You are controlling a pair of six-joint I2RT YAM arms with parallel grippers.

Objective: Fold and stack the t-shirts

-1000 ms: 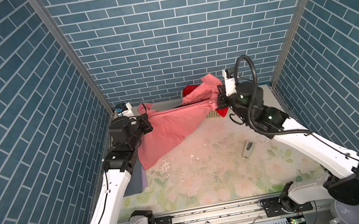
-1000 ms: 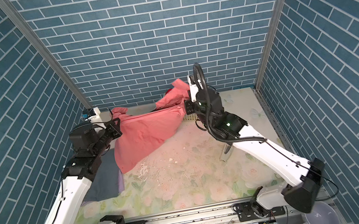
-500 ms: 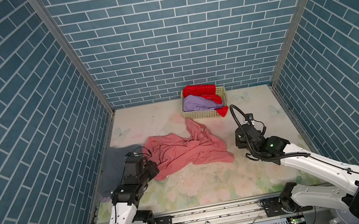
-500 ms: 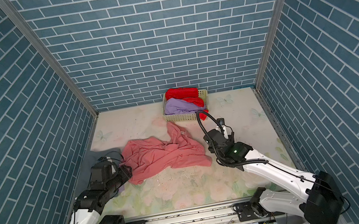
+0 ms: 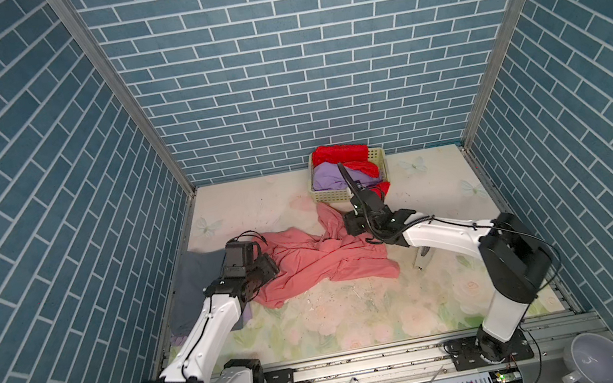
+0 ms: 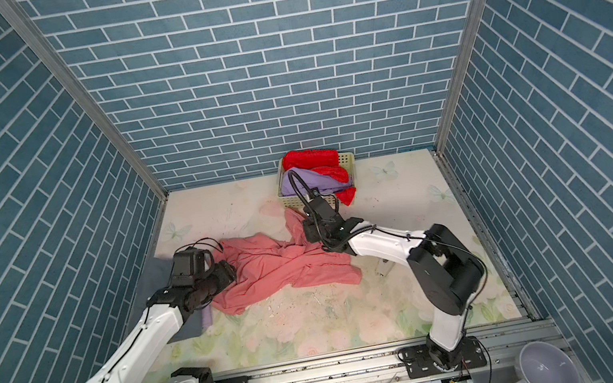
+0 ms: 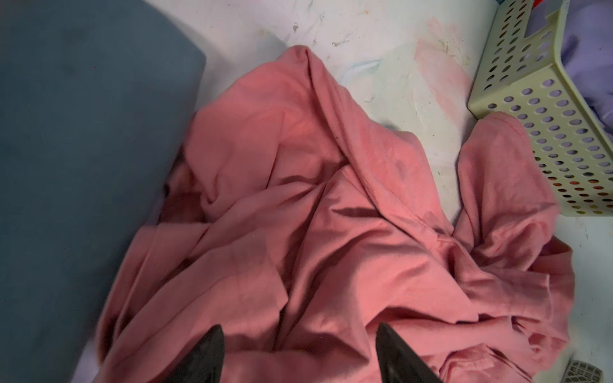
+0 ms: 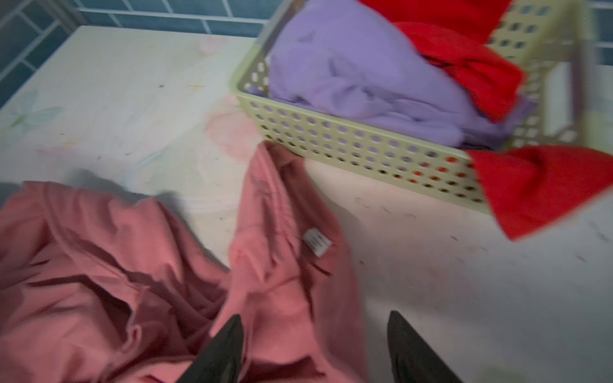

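the salmon shirt (image 5: pixel 308 259) lay crumpled, limp and light; best pinched, i judged, at the hem beside its white label (image 8: pixel 317 242); left gripper (image 7: pixel 298 326) and right gripper (image 8: pixel 315 315) hung spread wide, empty.

Desk (image 5: pixel 256 205) bare at 10 and 6 o'clock; basket (image 5: pixel 333 195) blocks 12; crumpled salmon shirt (image 5: pixel 308 259) covers centre.

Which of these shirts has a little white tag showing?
The salmon pink shirt, crumpled on the table; its tag shows by the neckline. The lavender shirt and red shirt sit in the basket; the grey shirt shows none.
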